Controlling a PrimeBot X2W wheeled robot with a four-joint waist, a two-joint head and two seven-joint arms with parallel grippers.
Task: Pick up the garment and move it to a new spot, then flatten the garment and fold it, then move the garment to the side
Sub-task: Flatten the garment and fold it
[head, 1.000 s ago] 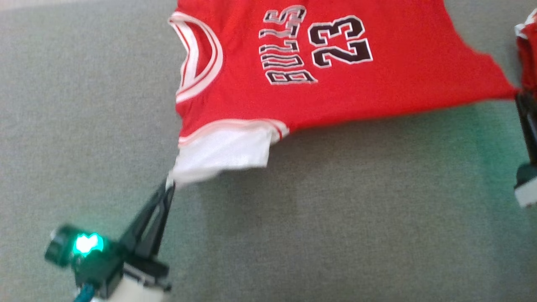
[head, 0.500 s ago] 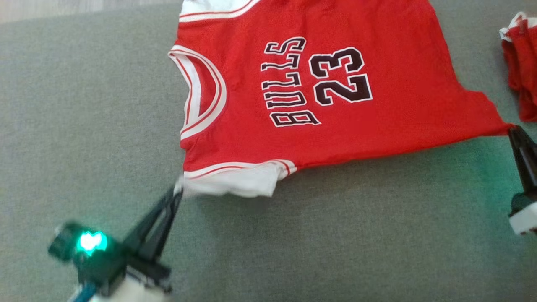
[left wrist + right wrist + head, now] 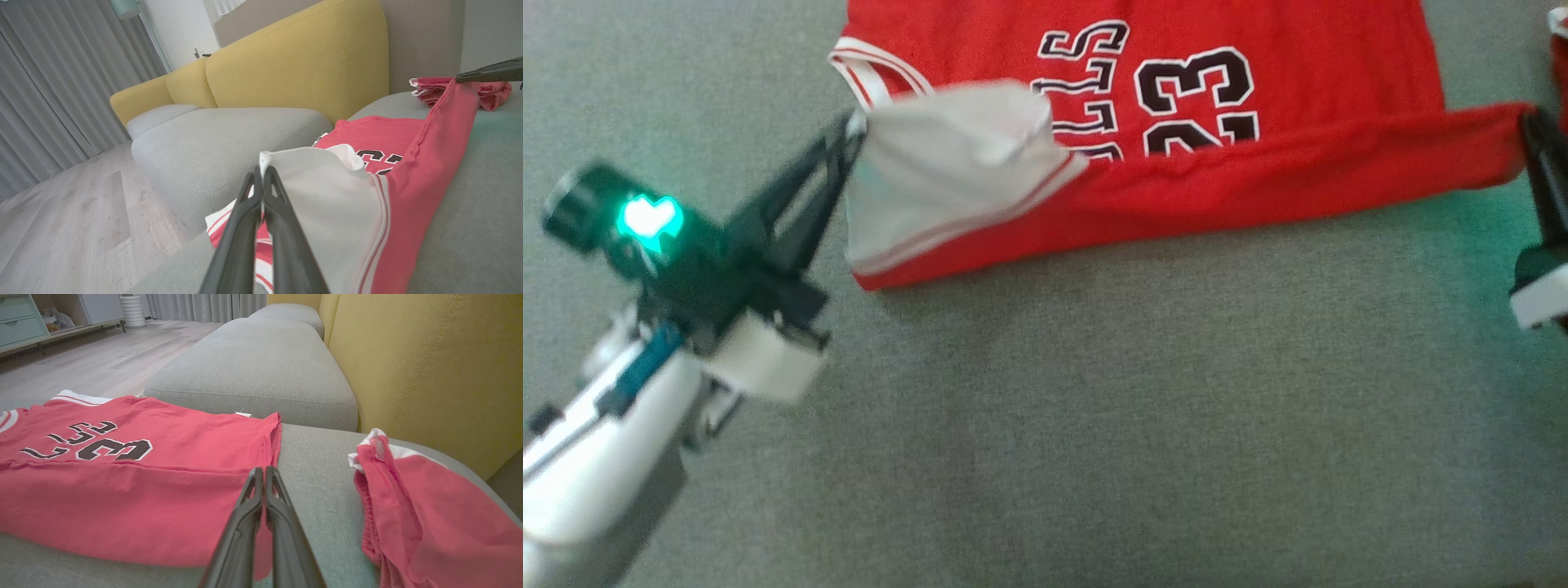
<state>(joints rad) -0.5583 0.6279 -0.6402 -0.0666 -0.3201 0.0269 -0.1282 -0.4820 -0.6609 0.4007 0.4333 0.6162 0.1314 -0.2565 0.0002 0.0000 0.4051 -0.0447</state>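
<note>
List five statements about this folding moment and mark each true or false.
1. The left gripper is shut on the white sleeve of the jersey. True.
2. The right gripper is open and clear of the jersey. False: it is shut on the jersey's red corner.
3. The edge held between the grippers is folded over and hides part of the number 23. True.
4. The jersey lies on a wooden floor. False: it lies on a grey sofa cushion.
5. A second red garment lies on the cushion beside the jersey. True.
</note>
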